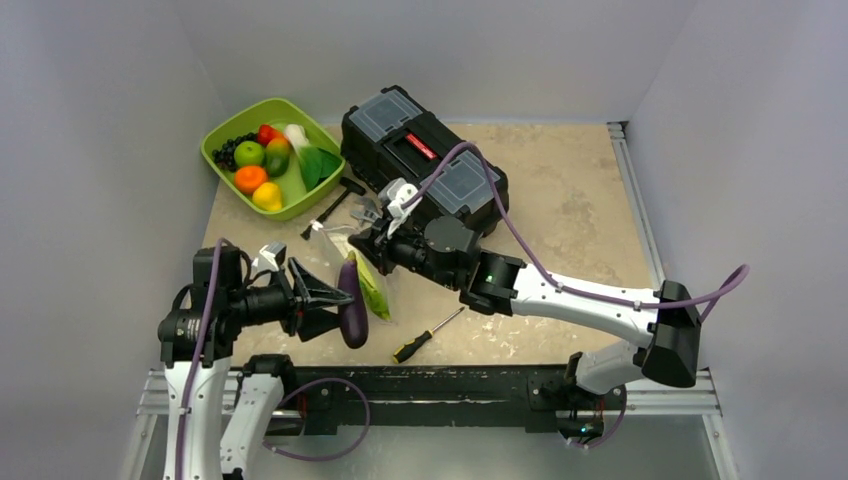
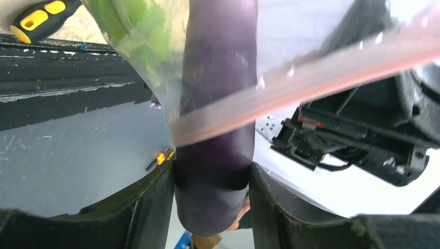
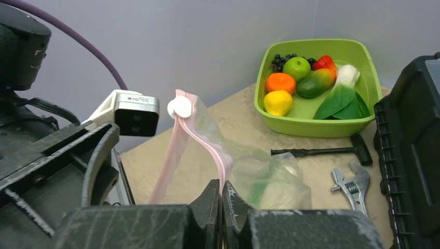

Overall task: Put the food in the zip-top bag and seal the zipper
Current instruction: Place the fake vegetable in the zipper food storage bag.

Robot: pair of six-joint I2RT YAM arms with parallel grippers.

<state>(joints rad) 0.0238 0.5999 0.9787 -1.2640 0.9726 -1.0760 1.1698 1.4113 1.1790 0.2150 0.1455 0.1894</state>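
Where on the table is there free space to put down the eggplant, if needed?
The widest bare patch lies right of the toolbox, up to the right edge of the table. A smaller one lies between the green tray and the left gripper. Between tray and toolbox it is crowded: hammer, wrench, bag.

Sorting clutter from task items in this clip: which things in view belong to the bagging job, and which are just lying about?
Job: eggplant gripped in the left pincer; zip-top bag, its zipper pinched by the right pincer; food waiting in the tray.
Lying about: toolbox, hammer, wrench, screwdriver.
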